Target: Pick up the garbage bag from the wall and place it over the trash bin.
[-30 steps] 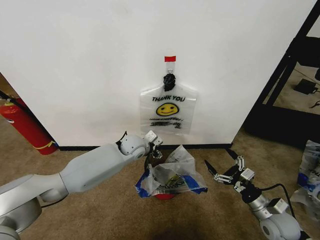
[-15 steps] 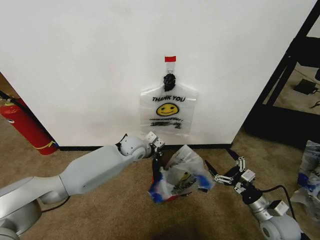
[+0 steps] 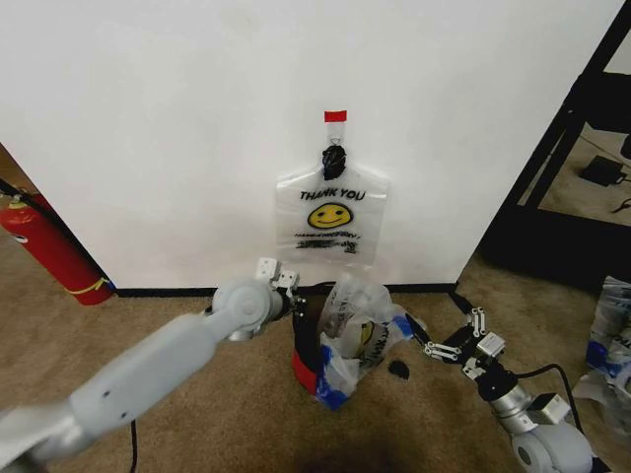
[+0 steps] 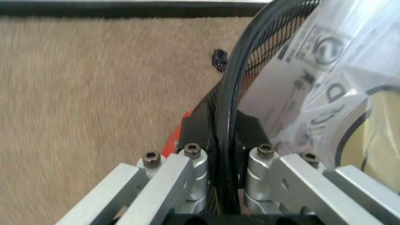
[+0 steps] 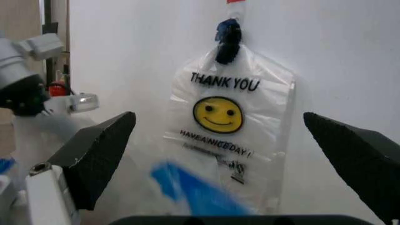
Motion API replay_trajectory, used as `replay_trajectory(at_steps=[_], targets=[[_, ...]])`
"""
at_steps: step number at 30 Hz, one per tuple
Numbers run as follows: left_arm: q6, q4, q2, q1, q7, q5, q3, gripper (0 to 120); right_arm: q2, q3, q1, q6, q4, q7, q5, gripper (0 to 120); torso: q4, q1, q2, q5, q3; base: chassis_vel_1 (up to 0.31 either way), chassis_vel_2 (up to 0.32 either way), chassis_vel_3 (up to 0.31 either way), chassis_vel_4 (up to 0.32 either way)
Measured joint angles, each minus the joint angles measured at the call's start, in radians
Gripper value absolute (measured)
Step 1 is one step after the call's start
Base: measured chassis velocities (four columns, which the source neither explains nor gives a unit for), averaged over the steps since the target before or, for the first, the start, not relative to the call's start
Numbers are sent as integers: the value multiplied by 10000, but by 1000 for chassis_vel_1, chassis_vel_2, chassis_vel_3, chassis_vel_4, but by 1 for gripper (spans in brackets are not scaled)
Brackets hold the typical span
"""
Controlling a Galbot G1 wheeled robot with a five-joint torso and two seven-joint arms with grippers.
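Observation:
The trash bin (image 3: 307, 340), black mesh with a red base, stands tilted on the carpet near the wall (image 3: 148, 148). A see-through garbage bag (image 3: 360, 333) with blue patches and a yellow smiley bulges out of its mouth. My left gripper (image 3: 293, 296) is shut on the bin's black wire rim (image 4: 230, 117), one finger on either side. My right gripper (image 3: 432, 310) hangs open just right of the bag, with nothing between its black pads (image 5: 93, 154). Another like bag (image 3: 333, 222), printed THANK YOU, hangs from the black hook (image 3: 335, 156).
A red fire extinguisher (image 3: 49, 246) leans at the wall's left end. A black shelf frame (image 3: 562, 148) stands at the right, with more plastic bags (image 3: 611, 335) on the floor beside it. A small dark scrap (image 3: 399, 370) lies on the carpet.
My left arm has drawn back to the left and pulled the bin's rim with it. The bin now leans, and the bag on it has bunched up and shifted right.

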Motion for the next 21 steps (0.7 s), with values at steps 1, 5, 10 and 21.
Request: replay_trajectory(at_steps=[1, 5, 10, 21], targets=[[-126, -111, -156, 364, -155, -28, -338, 4, -16, -5, -27, -20, 1, -22, 25, 100, 1, 0, 0, -8, 0, 0, 0, 0, 0], [-750, -406, -964, 1590, -667, 209, -1306, 4, -93, -8, -324, -323, 70, -97, 215, 100, -15, 0, 0, -6, 0, 0, 0, 0, 0], [-1421, -743, -1362, 2686, -580, 1589, -1680, 4, -180, -257, -563, -1080, 298, 465, 447, 100, -7, 0, 0, -2, 0, 0, 0, 0, 0], [-3136, -1362, -2032, 4956, -619, 3571, -1760, 4, -307, -606, -994, -3280, 1550, 3906, 884, 100, -6, 0, 0, -6, 0, 0, 0, 0, 0]])
